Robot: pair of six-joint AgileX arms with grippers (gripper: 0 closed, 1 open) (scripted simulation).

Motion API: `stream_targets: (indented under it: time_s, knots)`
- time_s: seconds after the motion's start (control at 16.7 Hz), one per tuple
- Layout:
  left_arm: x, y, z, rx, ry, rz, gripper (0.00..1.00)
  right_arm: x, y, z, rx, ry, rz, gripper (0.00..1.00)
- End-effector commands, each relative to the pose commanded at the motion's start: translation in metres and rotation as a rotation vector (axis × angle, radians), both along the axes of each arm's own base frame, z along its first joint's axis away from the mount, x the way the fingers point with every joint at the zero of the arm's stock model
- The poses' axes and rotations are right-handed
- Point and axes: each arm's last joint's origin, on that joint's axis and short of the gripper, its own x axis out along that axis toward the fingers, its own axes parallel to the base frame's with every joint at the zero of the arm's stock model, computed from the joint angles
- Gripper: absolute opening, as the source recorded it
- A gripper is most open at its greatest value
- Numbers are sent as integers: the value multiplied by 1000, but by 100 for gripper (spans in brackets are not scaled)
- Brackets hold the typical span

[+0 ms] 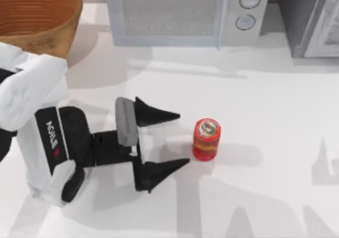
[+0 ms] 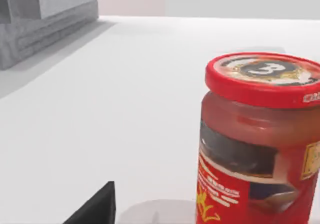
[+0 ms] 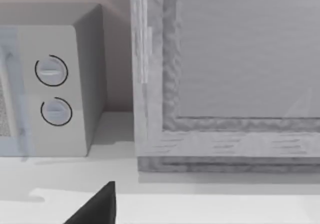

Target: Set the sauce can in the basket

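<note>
Left gripper (image 1: 175, 140) lay low on the tabletop (image 1: 265, 100), spread wide and holding nothing, tips just short of the sauce can (image 1: 206, 139) at its 3 o'clock. Best advance until both fingers flank the can, then close squarely. The basket (image 1: 37, 15) sat at 11 o'clock.

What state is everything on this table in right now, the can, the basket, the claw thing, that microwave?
sauce can: upright on the table, lid on, not held.
basket: upright at the table's far left, nothing visible inside.
left gripper: open, fingers short of the can.
microwave: door closed.
</note>
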Motion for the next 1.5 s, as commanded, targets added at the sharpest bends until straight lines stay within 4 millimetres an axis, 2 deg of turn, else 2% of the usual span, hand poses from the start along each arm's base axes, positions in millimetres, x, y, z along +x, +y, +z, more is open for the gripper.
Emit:
stream_targets:
  time_s: [0.12, 0.48, 0.6, 0.96, 1.26, 1.5]
  knots:
    - [-1, -1, -6, 0, 0, -16, 100, 0, 0, 0, 0, 0, 0, 100]
    - [-1, -1, -6, 1, 3, -11, 100, 0, 0, 0, 0, 0, 0, 100]
    - [1, -12, -6, 1, 0, -15, 100, 0, 0, 0, 0, 0, 0, 100]
    - [7, -65, -7, 0, 0, -16, 100, 0, 0, 0, 0, 0, 0, 100]
    - [7, -71, -6, 0, 0, -16, 100, 0, 0, 0, 0, 0, 0, 100]
    - [7, -71, -6, 0, 0, -16, 70, 0, 0, 0, 0, 0, 0, 100]
